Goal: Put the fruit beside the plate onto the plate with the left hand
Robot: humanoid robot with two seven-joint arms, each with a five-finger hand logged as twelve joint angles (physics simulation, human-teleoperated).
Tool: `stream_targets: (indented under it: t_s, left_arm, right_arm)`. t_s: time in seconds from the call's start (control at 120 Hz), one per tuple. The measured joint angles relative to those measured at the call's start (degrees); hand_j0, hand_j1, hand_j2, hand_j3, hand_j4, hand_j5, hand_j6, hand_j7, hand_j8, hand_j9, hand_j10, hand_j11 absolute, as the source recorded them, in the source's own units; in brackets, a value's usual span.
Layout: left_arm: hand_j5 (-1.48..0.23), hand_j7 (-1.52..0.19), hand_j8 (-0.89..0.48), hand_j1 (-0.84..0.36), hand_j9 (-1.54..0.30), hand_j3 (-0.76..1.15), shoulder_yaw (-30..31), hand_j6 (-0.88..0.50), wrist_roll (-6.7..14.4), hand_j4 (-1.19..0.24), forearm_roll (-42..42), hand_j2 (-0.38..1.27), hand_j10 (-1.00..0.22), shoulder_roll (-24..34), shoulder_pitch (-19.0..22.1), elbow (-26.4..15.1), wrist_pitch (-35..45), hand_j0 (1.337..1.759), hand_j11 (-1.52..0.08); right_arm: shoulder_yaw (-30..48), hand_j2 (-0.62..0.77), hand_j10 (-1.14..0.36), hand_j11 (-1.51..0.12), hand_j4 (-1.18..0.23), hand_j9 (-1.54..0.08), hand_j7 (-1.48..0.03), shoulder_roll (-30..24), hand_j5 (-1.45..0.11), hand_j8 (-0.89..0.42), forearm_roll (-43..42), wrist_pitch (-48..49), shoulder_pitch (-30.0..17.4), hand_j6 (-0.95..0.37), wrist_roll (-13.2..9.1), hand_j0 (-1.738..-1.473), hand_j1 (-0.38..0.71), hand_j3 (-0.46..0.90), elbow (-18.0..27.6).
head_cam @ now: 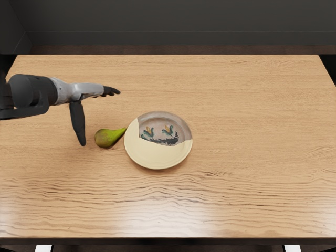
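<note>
A green pear point(107, 137) lies on its side on the wooden table, its stem end touching the left rim of a cream plate point(152, 155) with a painted pattern in its upper half. My left hand point(86, 102) hovers above and to the left of the pear, fingers spread and holding nothing. One dark finger point(78, 123) points down toward the table just left of the pear, others reach right. The plate holds no fruit.
The wooden table point(236, 94) spans nearly the whole view, with its far edge against a dark wall. The front edge runs along the bottom of the picture.
</note>
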Motion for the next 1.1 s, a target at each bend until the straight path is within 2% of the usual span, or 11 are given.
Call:
stream_targets:
  t_s: [0.45, 0.85, 1.1]
  left_arm:
    - [-0.05, -0.05, -0.04, 0.30, -0.05, 0.00, 1.76, -0.04, 0.02, -0.04, 6.10, 0.01, -0.04, -1.74, 6.17, -1.36, 8.07, 1.658, -0.05]
    - [-0.08, -0.08, -0.07, 0.28, -0.08, 0.00, 2.29, -0.07, 0.02, -0.07, 6.78, 0.01, -0.06, -1.92, 8.07, -3.32, 11.21, 1.658, -0.08]
    - [-0.11, -0.11, -0.09, 0.25, -0.11, 0.00, 3.06, -0.09, 0.02, -0.09, 11.99, 0.02, -0.09, -3.88, 10.41, -3.42, 18.15, 1.658, -0.11]
  right_arm:
    - [0.12, 0.00, 0.00, 0.00, 0.00, 0.00, 0.00, 0.00, 0.00, 0.00, 0.00, -0.01, 0.00, 0.00, 0.00, -1.658, -0.35, 0.00, 0.00]
    - [0.13, 0.00, 0.00, 0.00, 0.00, 0.00, 0.00, 0.00, 0.00, 0.00, 0.00, -0.01, -0.08, 0.00, 0.04, -1.658, -0.35, 0.00, -0.03]
    - [0.13, 0.00, 0.00, 0.00, 0.00, 0.00, 0.00, 0.00, 0.00, 0.00, 0.00, -0.01, -0.09, 0.00, 0.05, -1.658, -0.35, 0.00, -0.07]
